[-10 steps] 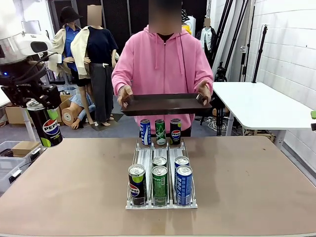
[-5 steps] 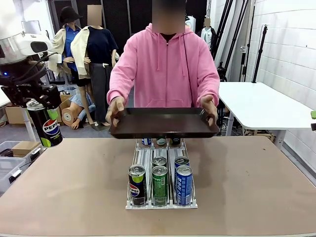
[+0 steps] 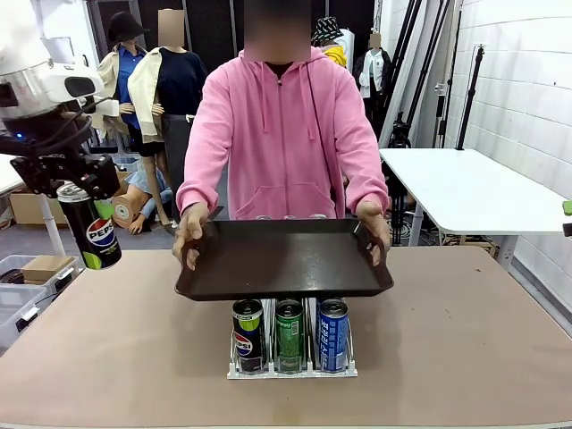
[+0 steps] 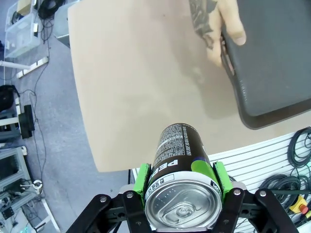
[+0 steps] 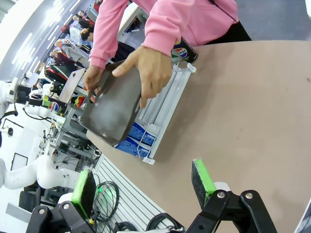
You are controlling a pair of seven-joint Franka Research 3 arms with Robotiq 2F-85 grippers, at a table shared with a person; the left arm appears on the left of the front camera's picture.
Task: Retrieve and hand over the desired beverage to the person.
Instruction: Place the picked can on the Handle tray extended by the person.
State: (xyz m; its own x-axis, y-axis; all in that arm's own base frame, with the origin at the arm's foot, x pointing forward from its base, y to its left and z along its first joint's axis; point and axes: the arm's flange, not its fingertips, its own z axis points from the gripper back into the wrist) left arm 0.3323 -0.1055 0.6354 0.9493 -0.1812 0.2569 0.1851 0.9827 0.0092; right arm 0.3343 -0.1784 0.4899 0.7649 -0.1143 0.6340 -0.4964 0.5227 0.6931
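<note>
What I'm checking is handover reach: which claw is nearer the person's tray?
Left. The left claw, shut on a Pepsi can, hangs just left of the tray; the right claw, open, sits farther off across the table.

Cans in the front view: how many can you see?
4. One Pepsi can held in the left gripper, far left; three in the rack's front row: a black Pepsi can, a green can, a blue can. The person's tray covers the rack behind, so more may be hidden.
</note>
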